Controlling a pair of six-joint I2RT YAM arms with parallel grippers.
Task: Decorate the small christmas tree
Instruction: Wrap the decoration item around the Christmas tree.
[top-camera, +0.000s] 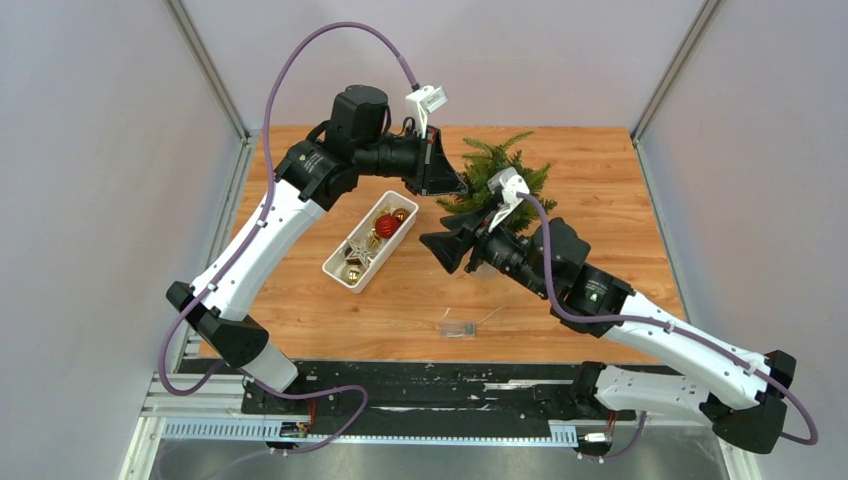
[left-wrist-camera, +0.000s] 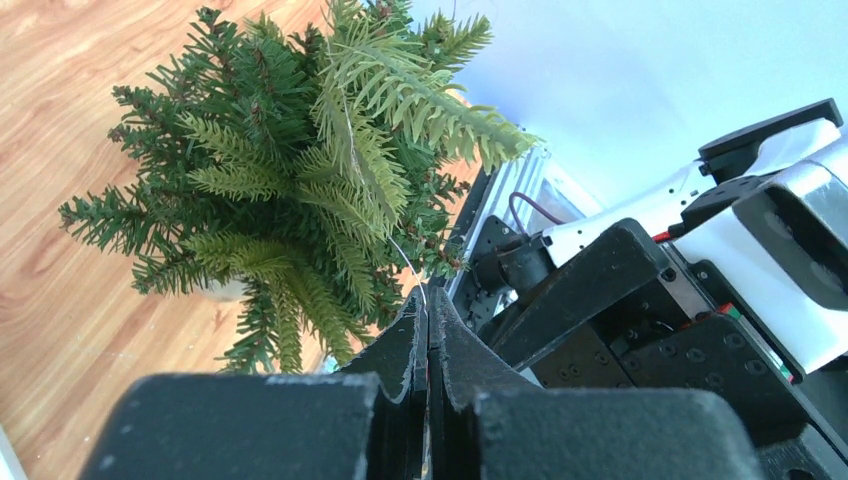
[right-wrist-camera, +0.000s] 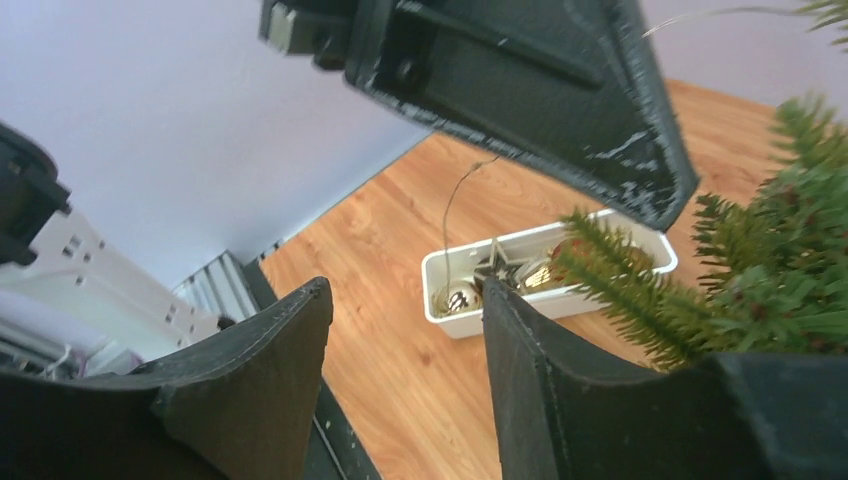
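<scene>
left gripper (left-wrist-camera: 428, 312) is clamped shut on a thin wire (left-wrist-camera: 412, 270) running up into the small christmas tree (top-camera: 500, 175), which stands at the far side of the table (top-camera: 600, 200), right of centre. right gripper (right-wrist-camera: 405, 292) is partly open and empty. Any tug on that wire could tip the tree, and the arms look near enough to clash. No readable writing, the white tag (top-camera: 428, 98) is too small

The right arm (top-camera: 560, 260) is covering the lower side of the small christmas tree (top-camera: 500, 165), hiding its trunk and base. A thin wire (left-wrist-camera: 410, 268) pinched in the left gripper (left-wrist-camera: 428, 312) is vanishing among the needles. A clear item (top-camera: 460, 328) on the tabletop (top-camera: 600, 200) is reading too small to identify.
</scene>
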